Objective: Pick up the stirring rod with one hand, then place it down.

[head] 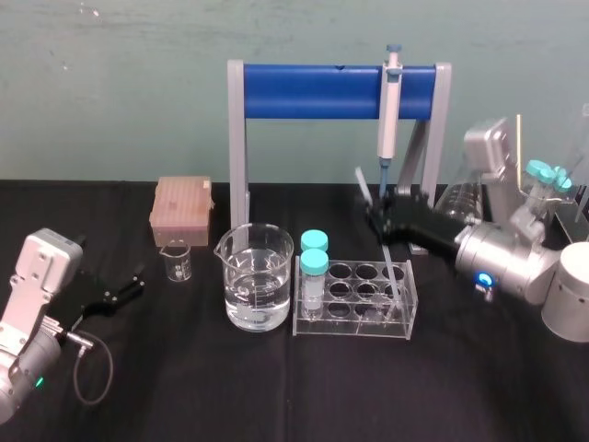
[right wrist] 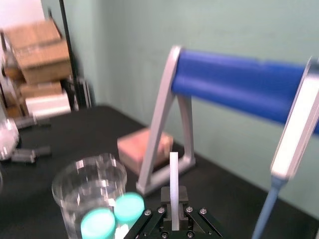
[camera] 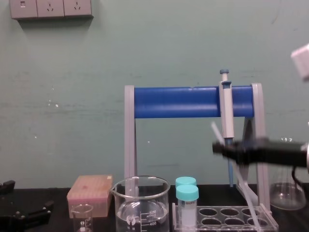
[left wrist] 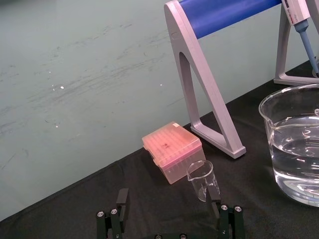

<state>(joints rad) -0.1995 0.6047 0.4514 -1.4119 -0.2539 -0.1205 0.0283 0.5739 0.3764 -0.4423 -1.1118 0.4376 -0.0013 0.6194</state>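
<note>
The right claw [head: 382, 219] hangs just before the right end of the blue-barred stand [head: 322, 90], pinching the stirring rod [head: 364, 187] above the bench [head: 230, 387]. A pipette [head: 389, 110] hanging from the stand's bar crowds it closely. A tube rack [head: 350, 327], two capped tubes [head: 314, 267] and a water beaker [head: 258, 285] stand before the stand. The chest view makes the rod's tilt plain, its lower length slanting toward the rack; the right wrist view gives the pinch itself. The left claw [head: 129, 287], spread, rests well left of the stand, near a small beaker [head: 177, 261] and a pink box [head: 182, 210].
</note>
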